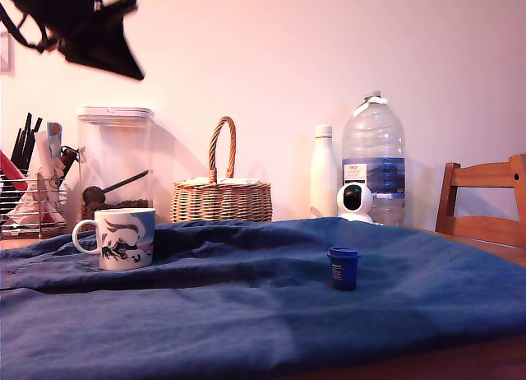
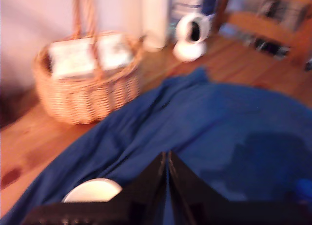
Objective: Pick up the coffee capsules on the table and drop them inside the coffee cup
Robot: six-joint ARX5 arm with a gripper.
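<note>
On the cloth-draped table point(image 1: 246, 314) stands the dark blue capsule point(image 1: 343, 267), upright, well apart from the coffee cup point(image 1: 123, 238). Light, stiff, probably slick; best pinched below its rim. High overhead, the gripper point(image 2: 167, 159) is pressed together, empty.

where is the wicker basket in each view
Exterior view: the wicker basket stands at the back, left of centre, behind the blue cloth, between the clear canister and the white bottle.
Wrist view: the basket sits on bare wood beyond the cloth's edge.
Shared landmark: the small white camera.
</note>
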